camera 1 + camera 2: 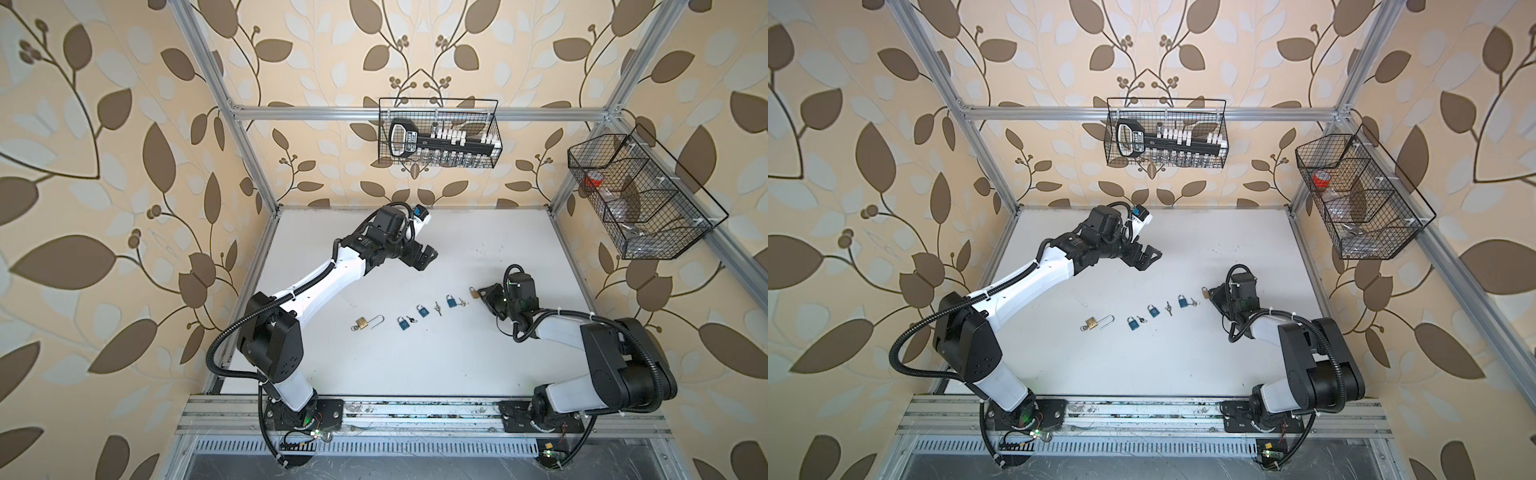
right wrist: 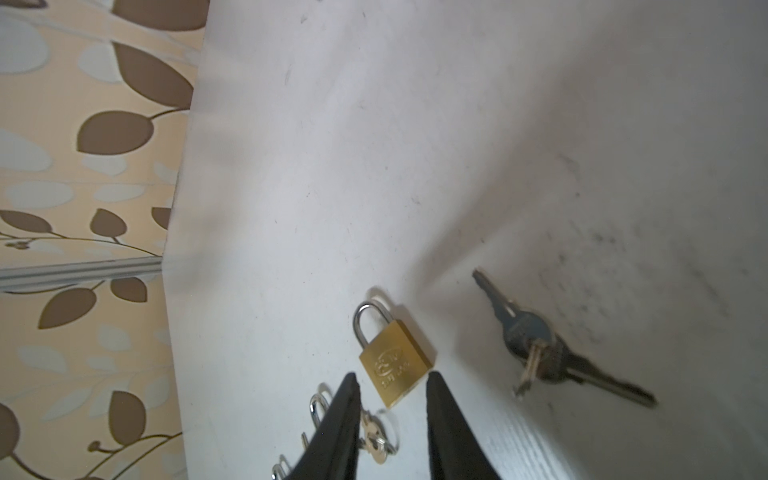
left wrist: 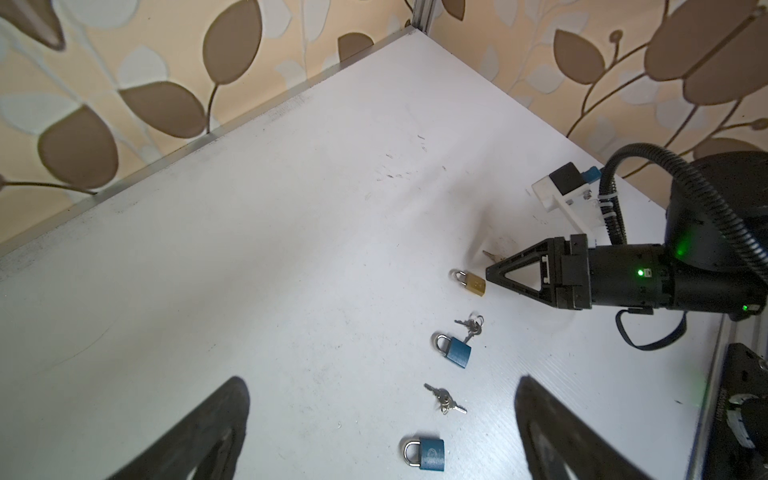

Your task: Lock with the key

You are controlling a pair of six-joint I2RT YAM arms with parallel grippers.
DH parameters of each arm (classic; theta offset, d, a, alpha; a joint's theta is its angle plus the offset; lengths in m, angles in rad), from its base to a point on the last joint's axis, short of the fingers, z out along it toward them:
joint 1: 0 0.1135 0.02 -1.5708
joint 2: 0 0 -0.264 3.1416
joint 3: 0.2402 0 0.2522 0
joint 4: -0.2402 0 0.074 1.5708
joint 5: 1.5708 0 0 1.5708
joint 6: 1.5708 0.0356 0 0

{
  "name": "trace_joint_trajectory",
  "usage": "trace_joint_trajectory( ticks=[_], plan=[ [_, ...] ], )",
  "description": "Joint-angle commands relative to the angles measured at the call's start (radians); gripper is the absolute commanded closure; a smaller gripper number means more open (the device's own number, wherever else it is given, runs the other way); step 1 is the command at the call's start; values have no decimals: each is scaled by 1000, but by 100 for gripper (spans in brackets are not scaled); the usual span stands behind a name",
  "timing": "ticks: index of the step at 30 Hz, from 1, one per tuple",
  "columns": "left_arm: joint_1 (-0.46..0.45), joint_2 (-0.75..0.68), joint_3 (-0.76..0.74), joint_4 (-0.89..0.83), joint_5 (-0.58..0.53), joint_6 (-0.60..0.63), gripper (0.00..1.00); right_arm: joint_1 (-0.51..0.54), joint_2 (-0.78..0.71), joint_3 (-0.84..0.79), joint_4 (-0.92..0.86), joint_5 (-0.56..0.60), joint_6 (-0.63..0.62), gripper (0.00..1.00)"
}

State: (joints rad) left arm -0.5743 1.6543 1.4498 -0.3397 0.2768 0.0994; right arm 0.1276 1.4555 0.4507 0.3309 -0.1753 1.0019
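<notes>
A small brass padlock (image 2: pixel 395 365) (image 1: pixel 473 293) with its shackle shut lies flat on the white table (image 1: pixel 415 365). My right gripper (image 2: pixel 391 380) (image 1: pixel 481 291) is low over it and open, its tips either side of the padlock's lower corner without pinching it. A dark bunch of keys (image 2: pixel 536 349) lies loose beside the padlock. Another small key ring (image 2: pixel 376 442) shows under one finger. My left gripper (image 3: pixel 382 380) (image 1: pixel 428 255) hangs wide open and empty above the table's back middle.
A row runs left from the right gripper: three blue padlocks (image 1: pixel 451 301) (image 1: pixel 423 310) (image 1: pixel 403 323) with keys (image 1: pixel 437 308) among them, then a larger brass padlock (image 1: pixel 362 323) with a long open shackle. Wire baskets hang on the back (image 1: pixel 438 133) and right (image 1: pixel 640 199) frames.
</notes>
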Motion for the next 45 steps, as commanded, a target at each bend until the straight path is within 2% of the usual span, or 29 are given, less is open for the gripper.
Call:
trace_joint_trajectory(
  ticks=[1,5,9,12,15,16,19,24,27,30,32,34,45],
  plan=[
    [10,-3,18,1,-7,-12,1,-6,-40,-20,-34,25,-2,68],
    [14,-28,-4,33,-41,-35,1,1,-180,-24,-87,108,-59,67],
    [57,-51,-27,77,-16,-110,1,125,-311,48,-118,241,-348,57],
    [105,-62,-48,116,6,-188,1,228,-305,89,-69,201,-548,38],
    [173,-72,-79,169,26,-281,1,328,-268,95,20,131,-682,15],
    [197,-75,-92,183,31,-308,1,364,-251,93,59,97,-733,14],
    [265,-79,-107,205,43,-367,1,440,-185,123,112,12,-850,13],
    [338,-92,-126,224,34,-396,1,505,-50,197,149,-150,-1054,14],
    [370,-94,-133,226,24,-404,1,533,50,271,117,-235,-1164,15],
    [408,-95,-139,241,45,-431,1,573,157,400,-58,-381,-1358,21],
    [429,-93,-136,243,64,-443,2,629,220,476,-167,-411,-1504,23],
    [443,-91,-134,243,73,-448,2,661,282,542,-248,-435,-1597,25],
    [504,-81,-132,259,136,-490,3,753,638,979,-606,-464,-1804,32]
  ],
)
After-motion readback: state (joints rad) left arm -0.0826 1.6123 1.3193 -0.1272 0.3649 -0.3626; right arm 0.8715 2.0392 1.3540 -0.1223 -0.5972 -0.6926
